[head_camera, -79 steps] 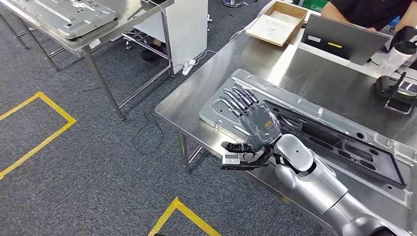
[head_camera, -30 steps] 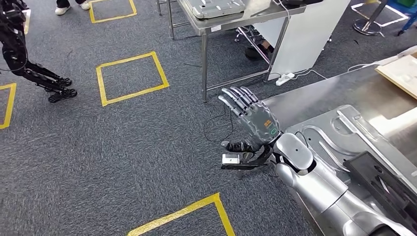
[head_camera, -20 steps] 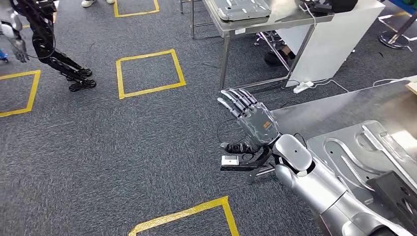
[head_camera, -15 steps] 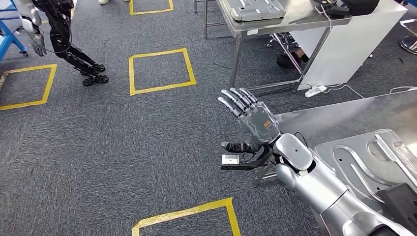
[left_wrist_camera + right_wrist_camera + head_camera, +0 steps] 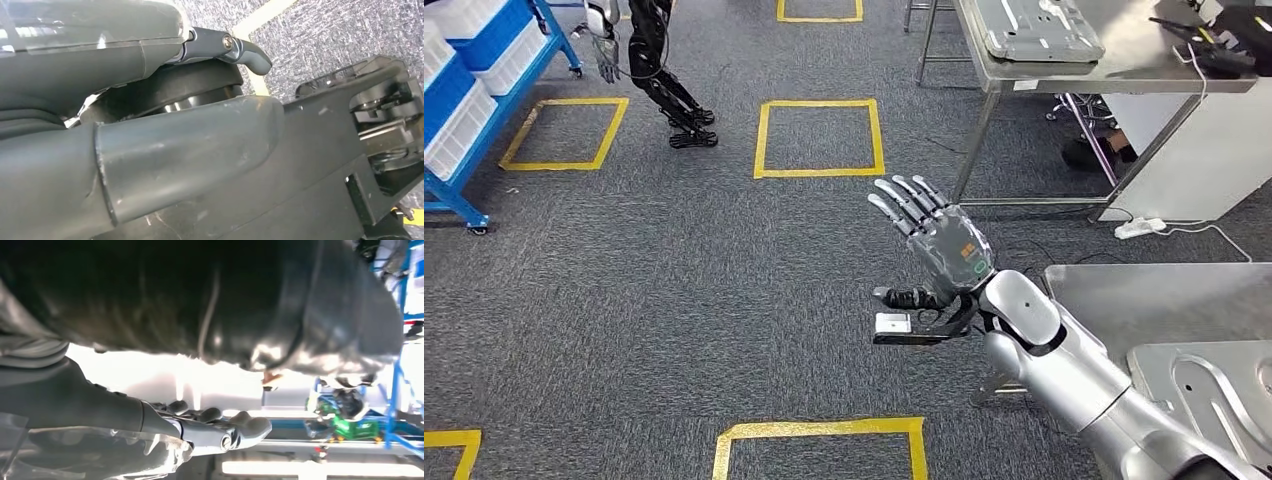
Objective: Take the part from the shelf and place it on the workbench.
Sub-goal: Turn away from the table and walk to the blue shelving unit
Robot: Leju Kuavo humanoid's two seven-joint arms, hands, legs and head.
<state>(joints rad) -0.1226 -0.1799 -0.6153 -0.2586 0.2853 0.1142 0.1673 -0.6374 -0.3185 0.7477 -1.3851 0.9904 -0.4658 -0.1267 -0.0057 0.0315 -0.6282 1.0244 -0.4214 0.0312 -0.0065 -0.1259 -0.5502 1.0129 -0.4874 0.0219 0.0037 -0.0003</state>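
1. At the far left of the head view a blue shelf (image 5: 464, 150) holds white bins (image 5: 469, 30); its top is cut off by the picture's edge.
2. Just right of it another robot (image 5: 649, 60) stands on the grey carpet (image 5: 624, 320), dark-legged, its upper body out of frame.
3. Yellow tape squares (image 5: 819, 138) mark the carpet, two whole ones near the top and parts of more along the edges.
4. In the middle the right hand (image 5: 929, 245) is raised over the carpet, its fingers (image 5: 902, 200) straight and fanned apart, holding nothing. A small orange label and a green-ringed mark sit on its back; no writing on them can be read.
5. The left hand (image 5: 150, 150) fills its wrist view as a thick grey thumb against dark robot parts; whether it is spread or closed cannot be told.
6. Toward the upper right a steel surface (image 5: 1124, 70) on thin legs carries a grey metal tray-like part (image 5: 1039, 30) and dark cabled items, too small to identify.
7. At the lower right corner a second steel surface (image 5: 1144, 300) carries the part (image 5: 1214, 390), a pale grey pressed plate lying flat and cut off by the frame.
8. The right wrist view is glare-washed and mostly dark; blue shelving shows faintly.
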